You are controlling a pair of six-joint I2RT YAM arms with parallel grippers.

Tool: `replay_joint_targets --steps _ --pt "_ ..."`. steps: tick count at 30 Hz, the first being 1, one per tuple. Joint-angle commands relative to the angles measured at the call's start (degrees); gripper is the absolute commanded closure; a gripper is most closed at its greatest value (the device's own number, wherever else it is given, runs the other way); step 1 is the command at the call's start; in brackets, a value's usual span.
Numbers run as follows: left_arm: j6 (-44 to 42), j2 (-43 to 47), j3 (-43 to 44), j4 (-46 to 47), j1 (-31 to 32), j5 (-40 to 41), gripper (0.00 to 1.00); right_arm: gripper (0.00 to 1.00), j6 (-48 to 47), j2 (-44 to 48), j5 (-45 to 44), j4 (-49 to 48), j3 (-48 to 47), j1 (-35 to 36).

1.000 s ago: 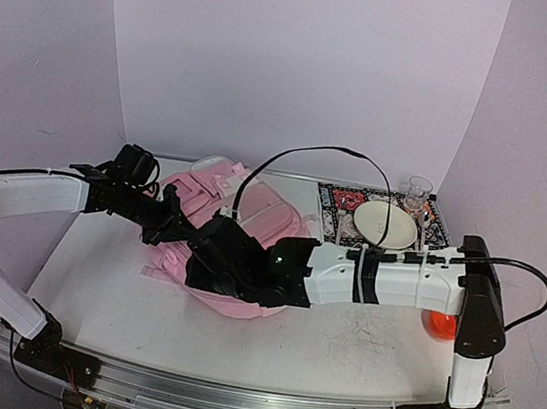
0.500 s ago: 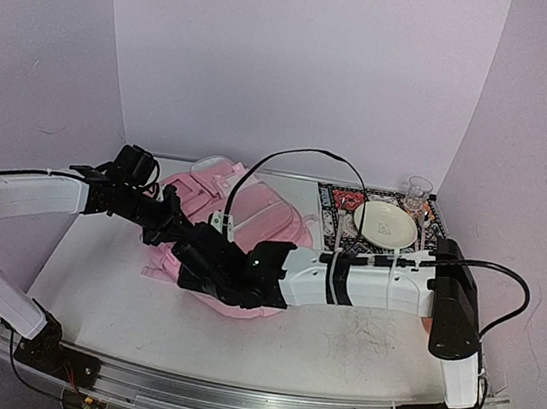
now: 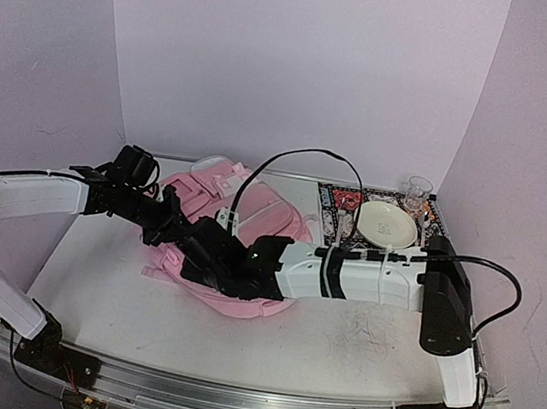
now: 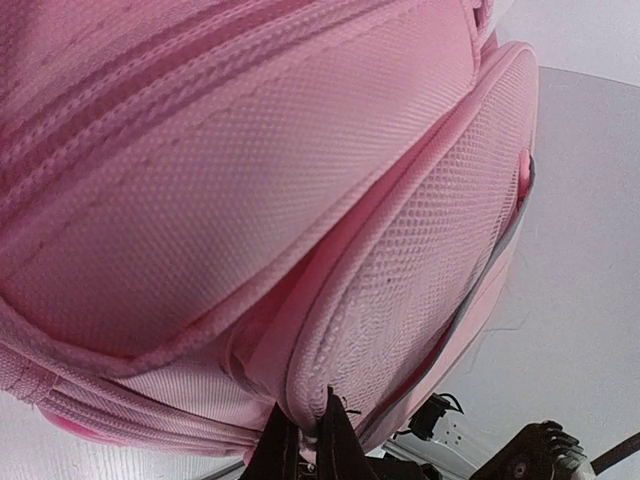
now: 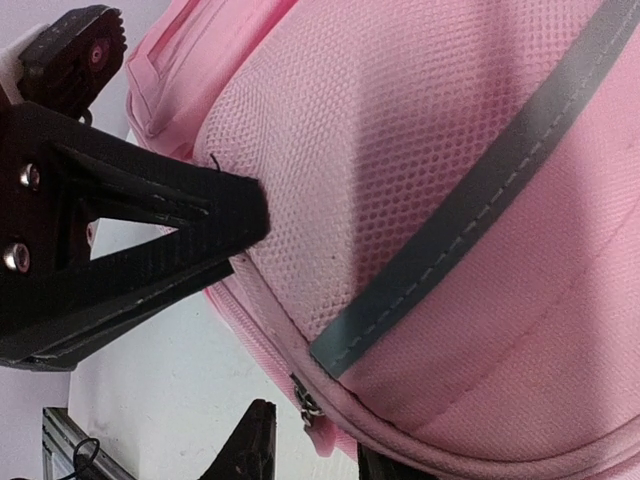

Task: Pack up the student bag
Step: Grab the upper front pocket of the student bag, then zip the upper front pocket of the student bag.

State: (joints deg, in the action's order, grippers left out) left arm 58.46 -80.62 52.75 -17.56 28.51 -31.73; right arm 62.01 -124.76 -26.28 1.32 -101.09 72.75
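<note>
1. One student bag point(image 3: 257, 213): a large soft pink fabric backpack. It lies on the white tabletop point(image 3: 356, 342), left of centre, with both arms meeting at its near-left side.
2. Left arm point(image 3: 38, 196), white and black, extends to the bag's left side. The left jaws are together, their tips pressed against a seam at the edge of a pink mesh pocket point(image 4: 420, 280). Whether fabric is pinched between them cannot be told.
3. Right arm point(image 3: 370, 278), white and black, stretches leftward across the bag's near edge. The right jaws are apart, one on either side of a small metal zip pull point(image 5: 305, 405) on the bag's lower seam, and are not clamped on it.
4. One grey fabric strip point(image 5: 470, 200) crosses the bag's mesh above that zip pull.
5. One dark patterned placemat point(image 3: 338, 213) lies just right of the bag and carries a cream round plate point(image 3: 386, 223). A clear glass point(image 3: 417, 193) stands at its far edge.
</note>
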Motion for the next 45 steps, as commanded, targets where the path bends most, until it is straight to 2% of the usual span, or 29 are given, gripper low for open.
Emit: replay_joint_targets --steps 1,4,11,18,22,34,42,45 --pt "-0.8 2.3 0.4 5.0 0.8 -1.5 1.0 0.72 -0.4 -2.8 0.7 0.9 -2.8 -0.3" --pt "-0.8 2.3 0.3 5.0 0.8 -1.5 1.0 0.78 -0.6 -3.0 0.7 0.9 -2.5 -0.4" --pt "-2.3 2.1 0.4 4.9 0.8 0.6 1.0 1.0 0.0 -0.1 0.3 0.9 2.6 -0.5" --pt "-6.4 2.0 1.4 1.5 -0.4 5.2 1.0 1.0 -1.8 5.4 -0.2 0.9 8.4 -0.5" --pt "-10.5 2.0 2.7 -2.1 -1.8 10.4 1.0 1.0 -4.2 9.5 0.4 0.9 12.8 -0.5" --pt "-21.7 1.2 6.2 -10.6 -8.4 20.5 1.0 1.0 -13.1 20.6 0.9 1.7 23.4 -0.6" --pt "-28.0 0.9 9.1 -16.2 -11.5 29.3 1.0 1.0 -21.1 22.0 2.2 2.4 22.6 -3.8" --pt "-28.5 1.1 10.0 -17.0 -12.3 29.2 1.0 1.0 -26.0 20.4 5.6 2.3 19.4 -4.2"
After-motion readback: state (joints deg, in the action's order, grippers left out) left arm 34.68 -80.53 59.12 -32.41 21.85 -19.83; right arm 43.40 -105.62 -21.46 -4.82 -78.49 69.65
